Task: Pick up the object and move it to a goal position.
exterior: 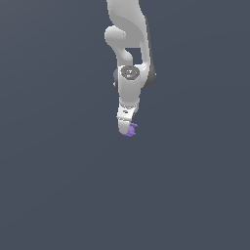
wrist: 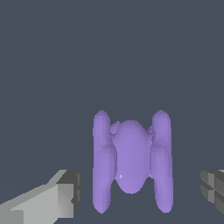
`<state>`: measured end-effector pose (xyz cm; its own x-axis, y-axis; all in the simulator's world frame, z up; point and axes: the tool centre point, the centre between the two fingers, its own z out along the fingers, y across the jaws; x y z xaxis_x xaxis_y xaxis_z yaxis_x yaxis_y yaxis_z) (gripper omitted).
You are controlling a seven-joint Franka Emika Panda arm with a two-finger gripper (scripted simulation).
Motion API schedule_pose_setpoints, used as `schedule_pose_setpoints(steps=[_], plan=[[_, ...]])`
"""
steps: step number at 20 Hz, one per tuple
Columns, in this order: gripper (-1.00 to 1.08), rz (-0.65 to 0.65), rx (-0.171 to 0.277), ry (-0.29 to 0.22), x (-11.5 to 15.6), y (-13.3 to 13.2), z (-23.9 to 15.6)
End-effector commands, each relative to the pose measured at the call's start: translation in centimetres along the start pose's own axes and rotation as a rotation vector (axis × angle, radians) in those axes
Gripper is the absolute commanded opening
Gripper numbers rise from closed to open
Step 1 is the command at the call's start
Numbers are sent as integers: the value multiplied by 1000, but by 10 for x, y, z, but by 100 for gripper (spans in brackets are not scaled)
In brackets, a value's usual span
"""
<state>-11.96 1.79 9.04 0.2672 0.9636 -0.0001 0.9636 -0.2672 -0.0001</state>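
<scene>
Item: the object [wrist: 131, 162], one piece, purple. Form as the wrist view shows it: a rounded, egg-like middle lobe flanked by two long upright bars, one on each side, with small knobs where lobe and bars meet. Wide enough to fill over half the gap between the white gripper's fingers.

Location: between the gripper's two fingers, under the downward-pointing arm [exterior: 129, 53], on or just above the plain grey floor [exterior: 53, 195]. No edge or corner of that floor is in view, so the spot cannot be tied to one. Whether the piece rests on the floor or is lifted cannot be told.

Fingers: spread wide. In the wrist view one fingertip [wrist: 70, 192] stands clear of one bar and the other fingertip clear of the opposite bar, grey floor showing in both gaps. Nothing is gripped.

Orientation: long axis runs along the two bars, crosswise to the line between the fingertips. The bars are parallel; neither end reads as a front.

Handling, by judgement: probably light, given its size, and rigid-looking, with smooth rounded surfaces that could slip. Best hold: close on the outer flanks of the two bars near mid-length, which the fingers already face. The narrow, curved bars leave little contact area, so an off-centre pinch could twist the piece out.
</scene>
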Motion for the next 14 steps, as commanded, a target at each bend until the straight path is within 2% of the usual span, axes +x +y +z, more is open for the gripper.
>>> schedule_pose_setpoints(steps=[1,14], plan=[[100,0,0,0,0,0,2],[100,-5,0,0,0,-1,48]])
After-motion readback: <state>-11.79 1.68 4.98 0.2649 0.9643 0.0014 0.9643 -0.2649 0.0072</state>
